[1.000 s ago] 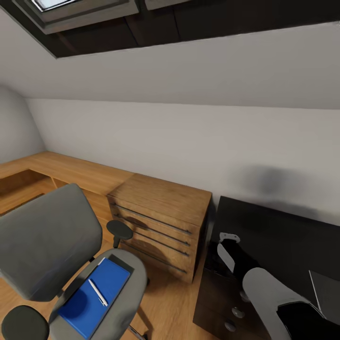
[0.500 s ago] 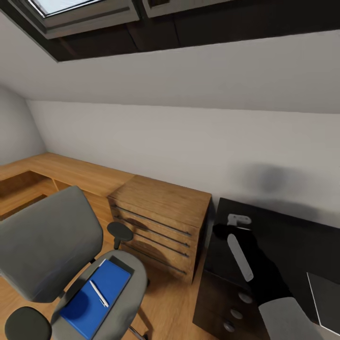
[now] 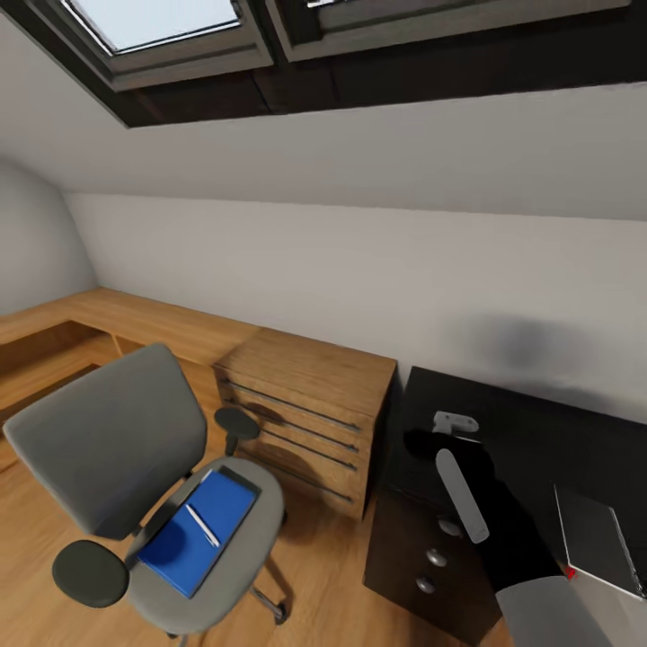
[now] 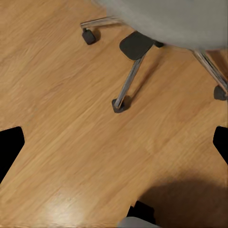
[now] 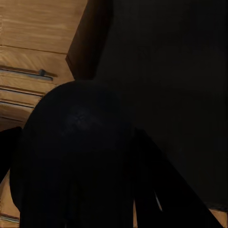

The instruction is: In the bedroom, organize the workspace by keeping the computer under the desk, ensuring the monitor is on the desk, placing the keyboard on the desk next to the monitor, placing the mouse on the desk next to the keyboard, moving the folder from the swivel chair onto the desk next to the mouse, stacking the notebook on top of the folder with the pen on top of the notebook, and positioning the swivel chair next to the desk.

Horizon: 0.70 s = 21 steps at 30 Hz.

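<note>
Closest in, the right arm [image 3: 490, 512] reaches out over the black desk [image 3: 530, 431], ending around a pale bracket near the desk's left end. Can't tell if those fingers are open or closed; the right wrist view is mostly a big dark rounded shape, maybe something it's holding, but it's too murky to call. A white computer tower with a dark top stands just right of that arm. Silver drawer knobs [image 3: 437, 558] show on the desk front below.

Left wrist cam looks at the wooden floor [image 4: 71, 118], with the left gripper [image 4: 114, 147] spread wide, its dark tips at both edges of the frame, and the swivel chair [image 3: 135, 467] base ahead.

The chair sits left of the desk, well apart, with the blue folder [image 3: 199, 530] on its seat and the pen [image 3: 202, 525] lying on the folder. Behind it stands a wooden dresser [image 3: 310, 404], a narrow gap away from the desk's left end.
</note>
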Tool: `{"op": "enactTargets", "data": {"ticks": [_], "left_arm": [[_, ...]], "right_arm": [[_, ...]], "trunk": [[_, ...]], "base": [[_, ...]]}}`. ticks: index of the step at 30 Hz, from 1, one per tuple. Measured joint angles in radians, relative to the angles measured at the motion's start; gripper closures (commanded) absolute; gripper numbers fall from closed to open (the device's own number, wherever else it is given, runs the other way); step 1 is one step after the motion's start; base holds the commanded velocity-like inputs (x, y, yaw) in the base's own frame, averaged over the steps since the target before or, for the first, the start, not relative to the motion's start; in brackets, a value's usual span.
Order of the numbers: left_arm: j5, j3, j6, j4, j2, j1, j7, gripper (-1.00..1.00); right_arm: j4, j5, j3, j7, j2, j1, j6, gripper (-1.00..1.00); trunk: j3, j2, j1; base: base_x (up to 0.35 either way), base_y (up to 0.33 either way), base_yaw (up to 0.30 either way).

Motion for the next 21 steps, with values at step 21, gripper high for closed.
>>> {"op": "enactTargets", "data": {"ticks": [21], "left_arm": [[-0.001,-0.001,0.0,0.026,-0.002,0.0,-0.001,-1.0]], "right_arm": [[-0.008,0.0,0.002,0.004,0.003,0.0,-0.023,1.0]], "trunk": [[0.057,0.126,-0.07]], "base": [[-0.244,-0.008,-0.003]]}}
